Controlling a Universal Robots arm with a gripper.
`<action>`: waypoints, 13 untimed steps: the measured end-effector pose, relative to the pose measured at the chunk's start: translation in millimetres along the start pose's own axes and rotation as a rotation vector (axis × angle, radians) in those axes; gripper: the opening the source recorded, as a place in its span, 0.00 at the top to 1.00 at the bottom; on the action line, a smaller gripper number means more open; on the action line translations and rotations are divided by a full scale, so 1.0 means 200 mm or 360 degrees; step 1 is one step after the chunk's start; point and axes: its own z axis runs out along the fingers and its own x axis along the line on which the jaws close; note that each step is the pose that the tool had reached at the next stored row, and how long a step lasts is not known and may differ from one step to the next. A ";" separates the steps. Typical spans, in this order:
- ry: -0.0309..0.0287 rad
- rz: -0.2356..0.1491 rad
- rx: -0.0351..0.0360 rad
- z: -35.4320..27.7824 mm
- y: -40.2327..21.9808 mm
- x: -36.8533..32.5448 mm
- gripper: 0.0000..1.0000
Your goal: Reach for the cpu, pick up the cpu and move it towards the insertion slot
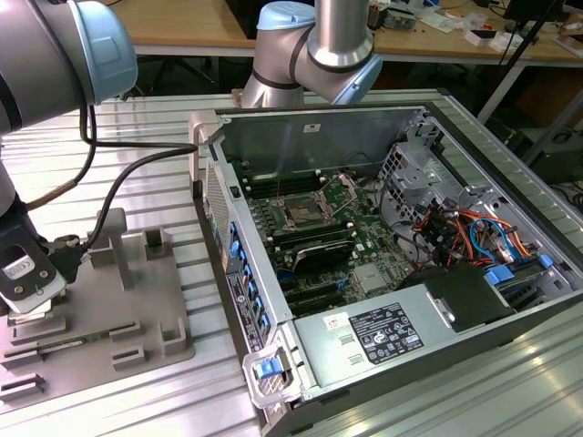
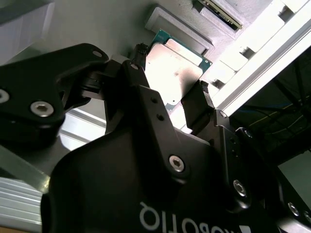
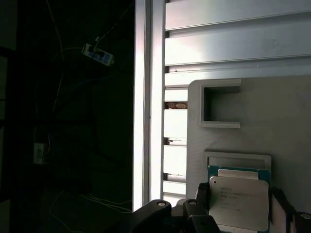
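Over the grey tray (image 1: pixel 137 300), at the bench (image 1: pixel 164 127) edge on the exterior view's left, the fingers (image 2: pixel 194 104) are clenched on the cpu (image 3: pixel 238 201) — pads on two opposite edges, its silvery face left clear, apparently to keep it level. The cpu sits low beside the tray's rim — well apart from the insertion slot (image 1: pixel 301 214) inside the open computer case (image 1: pixel 410 337).

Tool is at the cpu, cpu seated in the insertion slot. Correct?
No. The tool is at the cpu, but the first wrist view shows the cpu lying on the grey tray, not in the insertion slot seen in the exterior view.
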 end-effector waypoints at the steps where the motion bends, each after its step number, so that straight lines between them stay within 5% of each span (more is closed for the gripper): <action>1: 0.00000 0.0000 0.0000 -0.001 0.000 0.000 0.45; 13: 0.00001 0.0000 0.0000 -0.011 0.000 0.000 0.45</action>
